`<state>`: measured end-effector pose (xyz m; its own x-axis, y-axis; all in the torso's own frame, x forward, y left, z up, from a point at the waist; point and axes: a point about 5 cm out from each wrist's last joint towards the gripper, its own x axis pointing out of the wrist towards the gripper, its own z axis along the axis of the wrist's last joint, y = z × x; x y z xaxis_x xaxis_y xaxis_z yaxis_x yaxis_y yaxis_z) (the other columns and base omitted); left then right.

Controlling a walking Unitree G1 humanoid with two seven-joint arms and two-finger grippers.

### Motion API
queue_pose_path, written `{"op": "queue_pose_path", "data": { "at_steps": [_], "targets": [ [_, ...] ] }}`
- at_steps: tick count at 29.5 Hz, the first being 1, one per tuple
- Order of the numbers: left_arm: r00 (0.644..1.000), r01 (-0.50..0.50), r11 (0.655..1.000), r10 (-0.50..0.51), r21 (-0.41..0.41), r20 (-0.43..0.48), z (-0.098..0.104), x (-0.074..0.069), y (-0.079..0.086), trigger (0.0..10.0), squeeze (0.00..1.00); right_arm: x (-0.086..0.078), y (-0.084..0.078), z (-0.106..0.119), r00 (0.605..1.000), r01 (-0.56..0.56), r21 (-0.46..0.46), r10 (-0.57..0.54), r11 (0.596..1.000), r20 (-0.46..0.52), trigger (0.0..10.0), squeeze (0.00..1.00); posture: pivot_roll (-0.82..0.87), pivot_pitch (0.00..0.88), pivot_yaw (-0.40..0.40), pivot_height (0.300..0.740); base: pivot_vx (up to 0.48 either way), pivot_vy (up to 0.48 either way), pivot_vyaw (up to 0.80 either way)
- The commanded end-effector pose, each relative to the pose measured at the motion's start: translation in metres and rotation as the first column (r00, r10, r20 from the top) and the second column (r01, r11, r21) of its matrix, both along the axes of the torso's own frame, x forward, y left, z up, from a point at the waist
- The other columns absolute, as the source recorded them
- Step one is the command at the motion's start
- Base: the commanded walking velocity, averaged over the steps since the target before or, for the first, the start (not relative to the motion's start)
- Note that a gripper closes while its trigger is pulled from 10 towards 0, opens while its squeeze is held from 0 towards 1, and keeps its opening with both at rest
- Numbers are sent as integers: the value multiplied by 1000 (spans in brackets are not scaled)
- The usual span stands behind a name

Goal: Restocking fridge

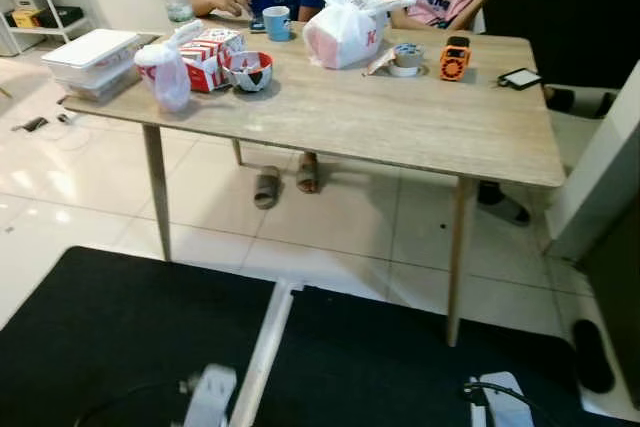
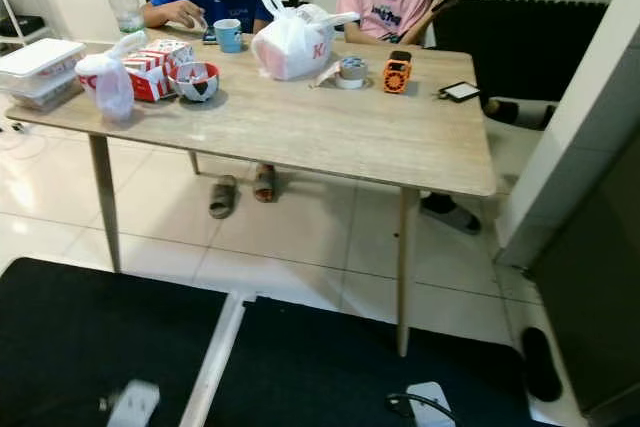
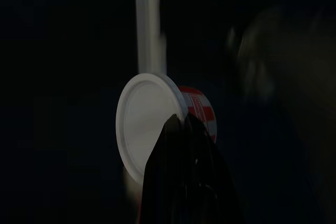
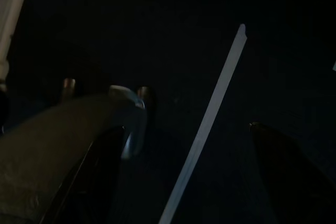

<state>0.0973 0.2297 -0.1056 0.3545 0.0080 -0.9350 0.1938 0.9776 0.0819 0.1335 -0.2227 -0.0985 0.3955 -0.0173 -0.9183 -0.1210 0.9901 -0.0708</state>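
Observation:
My left gripper (image 3: 181, 129) is shut on a red-and-white striped cup (image 3: 202, 111) with a white lid (image 3: 144, 127), seen in the dark left wrist view. My right gripper (image 4: 186, 127) hangs open over the dark floor, with nothing between its fingers. On the wooden table (image 1: 400, 117) ahead stand a knotted white plastic bag (image 1: 345, 27), red-and-white food boxes (image 1: 205, 59), a small bowl (image 1: 249, 70), a small tied bag (image 1: 165, 72) and stacked white lidded containers (image 1: 92, 57).
Two people sit at the table's far side. A blue mug (image 1: 277, 22), a tape roll (image 1: 407, 57), an orange gadget (image 1: 455, 59) and a phone (image 1: 520, 78) lie there. A black mat (image 1: 120, 337) with a white strip (image 1: 265, 347) covers the near floor. A dark cabinet face (image 2: 600, 277) stands at right.

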Motion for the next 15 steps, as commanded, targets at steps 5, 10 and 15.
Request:
{"op": "queue_pose_path", "data": {
  "at_steps": [5, 10, 15],
  "targets": [
    [998, 38, 998, -34, 54, -56, -4, -15, -1, 10000, 0, -3, 0, -1, 999, -18, -17, 18, 1000, -28, 10000, 0, -27, 0, 12, 740, 0, 0, -800],
    [996, 67, 996, -63, 64, -64, -6, -17, -7, 10000, 0, -1, -1, 0, 999, -29, -33, 28, 999, -33, 10000, 0, -19, 0, 5, 740, 0, 0, -800],
    [992, 111, 991, -107, 72, -63, -6, -10, -11, 10000, 0, 5, -1, 1, 999, -43, -48, 42, 998, -32, 10000, 0, -18, 0, 10, 740, 0, 0, -800]
  ]
}}
